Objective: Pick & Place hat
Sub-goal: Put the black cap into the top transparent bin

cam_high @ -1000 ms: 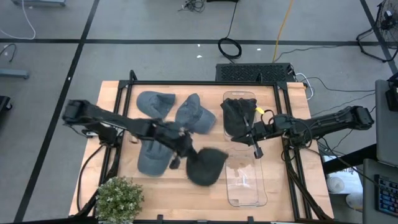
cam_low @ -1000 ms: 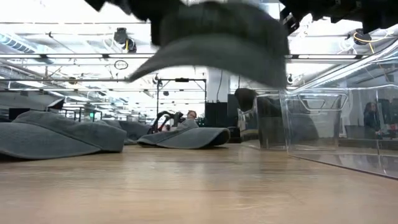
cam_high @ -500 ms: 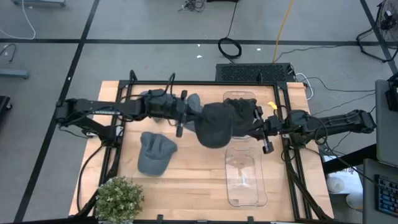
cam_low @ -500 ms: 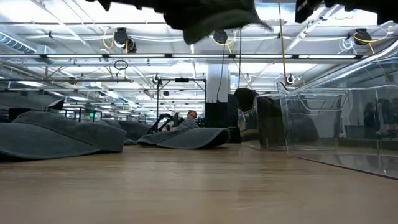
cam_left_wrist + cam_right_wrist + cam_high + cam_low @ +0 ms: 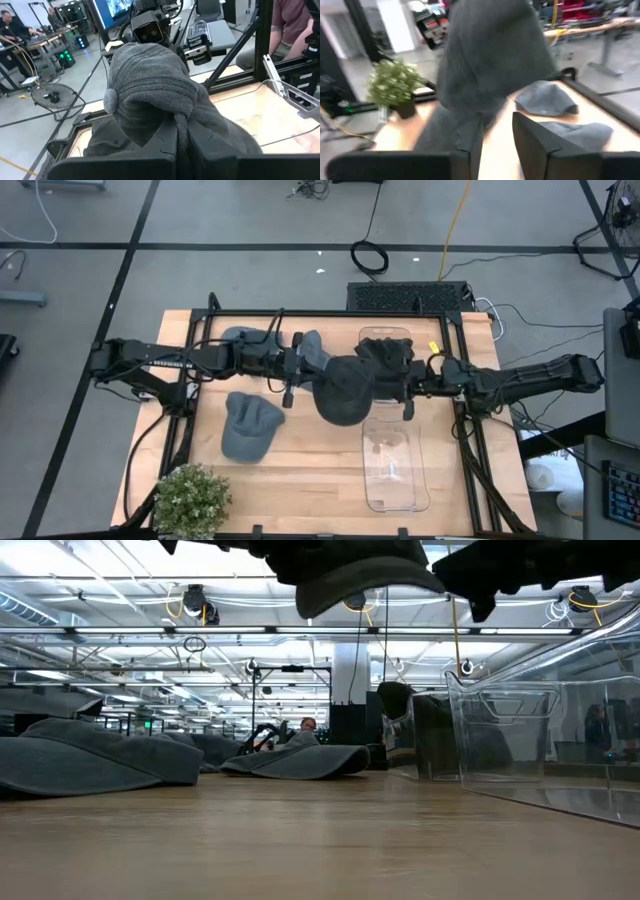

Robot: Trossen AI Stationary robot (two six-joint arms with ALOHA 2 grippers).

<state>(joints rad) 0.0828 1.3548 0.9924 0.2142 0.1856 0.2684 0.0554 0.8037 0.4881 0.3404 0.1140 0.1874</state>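
Observation:
My left gripper is shut on a dark grey hat and holds it high above the table's middle, next to the far clear bin. The hat also shows at the top of the low view. My right gripper is open and level on the hat's right side. In the right wrist view its fingers stand beside the hat's hanging edge; I cannot tell whether they touch it. Another dark hat lies in the far bin. My left gripper pinches a gathered fold of the hat's edge between its two fingers. The fingers come level from the table's left. The hat is lifted clear of the table, its crown with the top button stretching away from the fingers.
Three lighter grey hats lie on the table's left half, one nearer and two at the far side. An empty clear bin stands near right. A potted plant stands at the near left corner.
My left gripper has carried the dark hat up and toward the table's far side, from over the near middle to beside the far bin, then held nearly still. My right gripper has gone a little toward the far side.

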